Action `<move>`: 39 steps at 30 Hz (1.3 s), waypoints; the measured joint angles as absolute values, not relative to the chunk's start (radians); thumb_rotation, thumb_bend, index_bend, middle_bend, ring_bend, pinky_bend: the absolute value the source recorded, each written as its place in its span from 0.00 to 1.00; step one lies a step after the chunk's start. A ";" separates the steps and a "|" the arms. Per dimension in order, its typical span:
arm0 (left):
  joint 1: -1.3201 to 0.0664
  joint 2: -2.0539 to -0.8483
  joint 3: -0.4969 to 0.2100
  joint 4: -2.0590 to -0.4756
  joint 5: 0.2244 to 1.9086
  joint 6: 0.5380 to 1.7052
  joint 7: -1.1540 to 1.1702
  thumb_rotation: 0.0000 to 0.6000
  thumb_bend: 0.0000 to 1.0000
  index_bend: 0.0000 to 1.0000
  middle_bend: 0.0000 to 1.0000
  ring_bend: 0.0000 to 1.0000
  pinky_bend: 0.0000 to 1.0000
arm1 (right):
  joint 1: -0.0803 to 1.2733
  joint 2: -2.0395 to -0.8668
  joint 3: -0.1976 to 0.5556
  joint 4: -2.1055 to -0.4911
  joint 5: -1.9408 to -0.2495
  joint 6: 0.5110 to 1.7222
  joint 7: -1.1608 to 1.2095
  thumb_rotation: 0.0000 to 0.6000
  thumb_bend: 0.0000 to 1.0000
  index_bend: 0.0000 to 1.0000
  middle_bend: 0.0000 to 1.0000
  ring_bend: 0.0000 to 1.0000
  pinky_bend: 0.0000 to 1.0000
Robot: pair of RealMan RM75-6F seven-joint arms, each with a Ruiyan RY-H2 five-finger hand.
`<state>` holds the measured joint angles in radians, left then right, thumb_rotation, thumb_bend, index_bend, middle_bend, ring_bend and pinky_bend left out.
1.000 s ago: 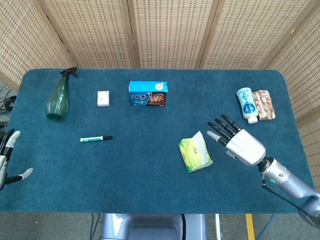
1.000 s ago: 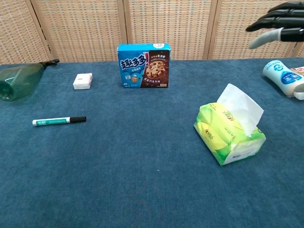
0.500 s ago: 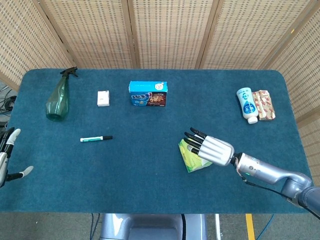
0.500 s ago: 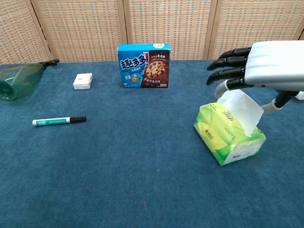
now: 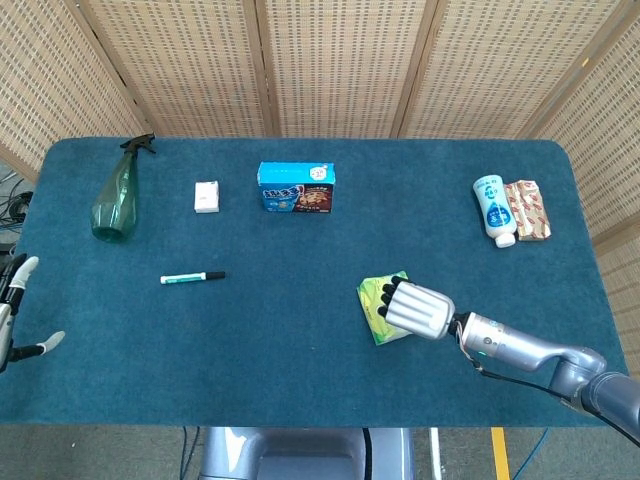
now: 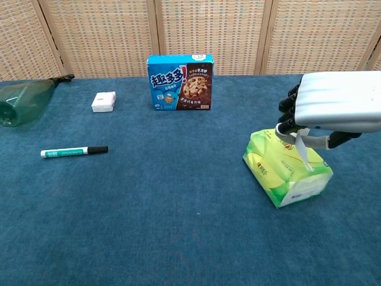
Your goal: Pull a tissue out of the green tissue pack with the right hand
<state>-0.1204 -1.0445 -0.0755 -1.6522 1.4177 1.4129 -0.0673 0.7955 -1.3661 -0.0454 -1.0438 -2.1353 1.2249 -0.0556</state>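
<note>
Tissue (image 6: 302, 154), thin and tear-prone, is standing under the right hand (image 6: 339, 102), whose curled fingers (image 6: 289, 126) are pinching it above the green tissue pack (image 6: 280, 173).

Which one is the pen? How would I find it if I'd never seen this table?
Start at the blue table and go to its left half, where the green spray bottle lies. Nearer the front edge than the bottle, alone on bare cloth, lies the pen. It is the only long thin thing: white and green with a black cap.
</note>
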 measured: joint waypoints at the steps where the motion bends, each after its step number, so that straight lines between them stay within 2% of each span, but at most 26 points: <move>1: -0.121 -1.044 -0.075 -1.653 1.418 1.412 -0.067 1.00 0.00 0.00 0.00 0.00 0.00 | 0.795 -1.370 -0.047 -1.035 -2.136 1.238 -0.050 1.00 0.80 0.67 0.64 0.52 0.62; 9: -0.122 -1.042 -0.075 -1.656 1.419 1.412 -0.070 1.00 0.00 0.00 0.00 0.00 0.00 | 0.777 -1.369 -0.020 -0.998 -2.110 1.406 -0.019 1.00 0.80 0.67 0.64 0.52 0.62; 14: -0.120 -1.039 -0.072 -1.657 1.427 1.416 -0.077 1.00 0.00 0.00 0.00 0.00 0.00 | 0.772 -1.325 0.082 -1.022 -2.013 1.515 0.014 1.00 0.80 0.67 0.64 0.52 0.62; 18: -0.118 -1.036 -0.070 -1.657 1.438 1.424 -0.086 1.00 0.00 0.00 0.00 0.00 0.00 | 0.779 -1.295 0.160 -1.069 -1.900 1.514 0.048 1.00 0.80 0.67 0.64 0.52 0.62; 22: -0.116 -1.035 -0.068 -1.656 1.446 1.429 -0.092 1.00 0.00 0.00 0.00 0.00 0.00 | 0.792 -1.285 0.233 -1.135 -1.750 1.456 0.096 1.00 0.80 0.67 0.64 0.52 0.62; 28: -0.119 -1.032 -0.066 -1.650 1.448 1.422 -0.108 1.00 0.00 0.00 0.00 0.00 0.00 | 0.828 -1.316 0.334 -1.217 -1.468 1.274 0.132 1.00 0.80 0.67 0.64 0.52 0.62; 34: -0.124 -1.026 -0.072 -1.642 1.430 1.404 -0.135 1.00 0.00 0.00 0.00 0.00 0.00 | 0.875 -1.438 0.410 -1.225 -1.195 1.101 0.143 1.00 0.80 0.67 0.64 0.52 0.62; 39: -0.131 -1.021 -0.078 -1.634 1.413 1.386 -0.157 1.00 0.00 0.00 0.00 0.00 0.00 | 0.915 -1.574 0.449 -1.140 -1.018 0.968 0.163 1.00 0.80 0.67 0.64 0.52 0.62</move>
<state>-0.1313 -1.0209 -0.0779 -1.6337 1.4134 1.3858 -0.1570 0.9150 -1.5742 0.4487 -1.1400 -1.0182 0.9685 0.1629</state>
